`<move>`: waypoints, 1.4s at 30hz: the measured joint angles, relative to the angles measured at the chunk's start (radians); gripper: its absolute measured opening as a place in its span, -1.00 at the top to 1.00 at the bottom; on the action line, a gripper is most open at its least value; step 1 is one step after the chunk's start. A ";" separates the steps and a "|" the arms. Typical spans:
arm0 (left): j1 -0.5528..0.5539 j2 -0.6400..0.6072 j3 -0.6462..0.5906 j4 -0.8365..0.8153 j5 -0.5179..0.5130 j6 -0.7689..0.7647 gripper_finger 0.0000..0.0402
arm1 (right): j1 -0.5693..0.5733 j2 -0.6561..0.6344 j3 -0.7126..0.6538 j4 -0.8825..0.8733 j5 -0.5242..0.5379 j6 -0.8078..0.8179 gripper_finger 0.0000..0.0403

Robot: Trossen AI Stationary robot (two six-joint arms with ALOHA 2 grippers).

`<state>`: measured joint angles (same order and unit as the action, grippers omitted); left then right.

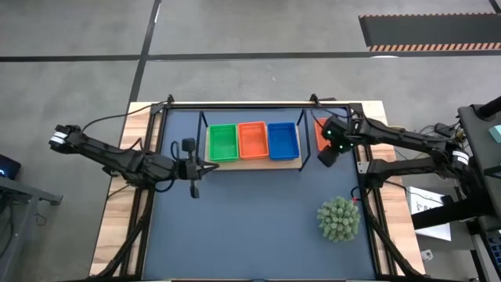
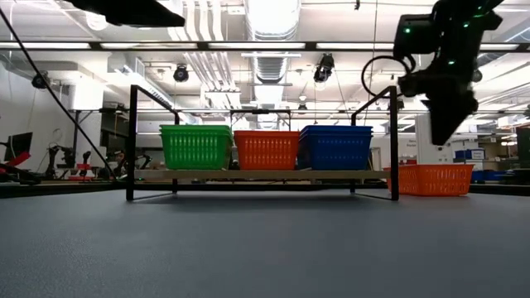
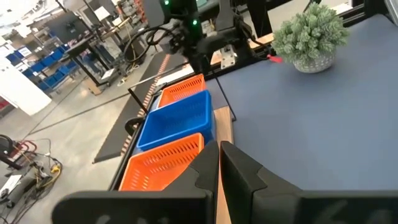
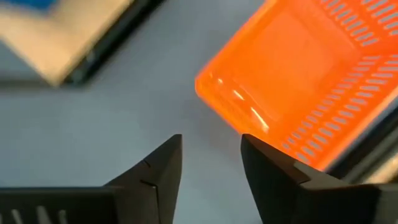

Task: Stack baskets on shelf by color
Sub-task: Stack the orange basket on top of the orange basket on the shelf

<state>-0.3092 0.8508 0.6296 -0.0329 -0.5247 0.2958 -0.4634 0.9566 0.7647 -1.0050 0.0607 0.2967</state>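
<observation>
Parted, empty, my right jaws (image 4: 211, 163) hang tilted above the desk (image 1: 258, 227) beside the orange basket (image 4: 311, 81); left jaws (image 1: 192, 167) clenched; basket's far edge cut off.

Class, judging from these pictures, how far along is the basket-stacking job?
Done: green, orange and blue baskets sit side by side on the shelf. In hand: nothing; the right gripper hangs open near a loose orange basket on the mat. Left: shelving that basket. The left gripper waits shut.
</observation>
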 joint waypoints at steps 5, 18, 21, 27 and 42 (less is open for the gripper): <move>0.000 -0.004 0.000 -0.001 0.000 0.016 1.00 | 0.000 0.038 0.001 0.128 0.015 0.133 0.21; 0.000 -0.003 0.000 -0.002 0.003 0.053 1.00 | -0.004 0.148 -0.019 0.072 0.024 0.216 0.22; 0.000 -0.003 0.000 -0.001 0.003 0.053 1.00 | -0.004 0.165 -0.019 0.094 0.040 0.204 0.24; 0.000 -0.004 0.000 -0.001 0.003 0.053 1.00 | -0.004 0.181 -0.019 0.135 0.071 0.182 0.28; 0.000 -0.003 0.000 0.005 0.005 0.053 1.00 | -0.004 0.209 -0.067 0.264 0.112 0.159 0.35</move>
<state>-0.3092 0.8474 0.6296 -0.0280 -0.5201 0.3485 -0.4675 1.1656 0.6974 -0.7408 0.1731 0.4561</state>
